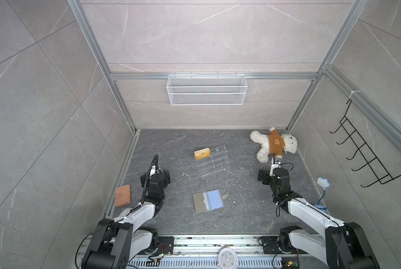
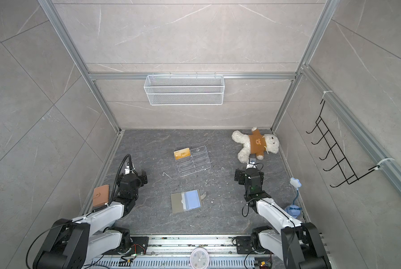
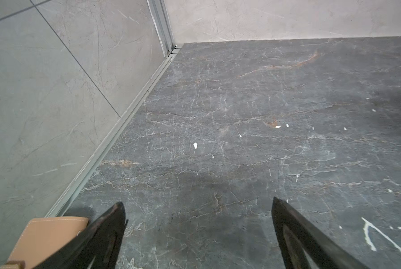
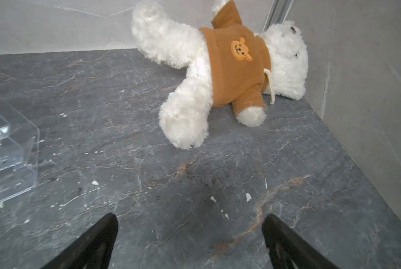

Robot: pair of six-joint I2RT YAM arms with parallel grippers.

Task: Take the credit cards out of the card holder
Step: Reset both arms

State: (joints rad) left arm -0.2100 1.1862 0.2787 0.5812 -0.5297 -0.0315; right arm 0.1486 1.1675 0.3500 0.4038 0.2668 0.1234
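The card holder [image 1: 208,201] [image 2: 186,201] lies open and flat on the dark floor between my two arms, grey half to the left, light blue panel to the right, snap tab sticking out. One gold-orange credit card [image 1: 202,153] [image 2: 182,153] stands in the top tier of a clear acrylic stand [image 1: 215,164], farther back. My left gripper [image 3: 198,201] is open over bare floor, left of the card holder. Over bare floor near the teddy bear, my right gripper [image 4: 190,215] is open too. Neither wrist view shows the card holder.
A tan leather wallet [image 1: 123,195] [image 3: 46,240] lies by the left wall, beside my left fingers. A white teddy bear [image 1: 275,144] [image 4: 229,69] lies at the back right. A wire basket [image 1: 206,89] hangs on the back wall, a hook rack [image 1: 367,151] on the right wall.
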